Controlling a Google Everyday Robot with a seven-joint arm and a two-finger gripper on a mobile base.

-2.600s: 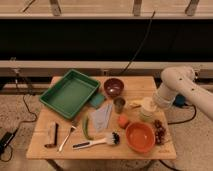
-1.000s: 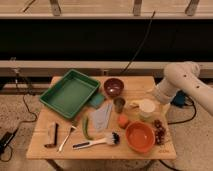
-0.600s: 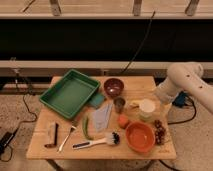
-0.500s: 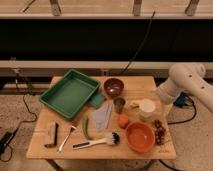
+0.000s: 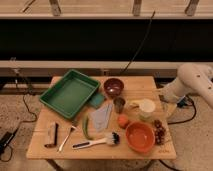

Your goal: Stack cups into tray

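Observation:
The green tray [image 5: 54, 99] lies empty at the table's back left. A wide cream-white cup [image 5: 146, 107] stands right of centre, with a dark grey tumbler [image 5: 119, 104] to its left. Between them shows a small pale thing [image 5: 134, 105] that may be the pale green cup. All of them stand outside the tray. My white arm reaches in from the right, and its gripper [image 5: 168, 101] hangs at the table's right edge, just right of the cream cup. It holds nothing and touches no cup.
A maroon bowl [image 5: 113, 86] sits behind the tumbler and a teal pad [image 5: 97, 100] lies beside the tray. At the front are an orange bowl [image 5: 139, 136], grapes [image 5: 160, 131], a small orange ball [image 5: 123, 121], a brush [image 5: 97, 141], a green pod [image 5: 86, 127] and a wooden block [image 5: 51, 134].
My arm has drawn back a little to the right, away from the cream cup. Nothing on the table has moved.

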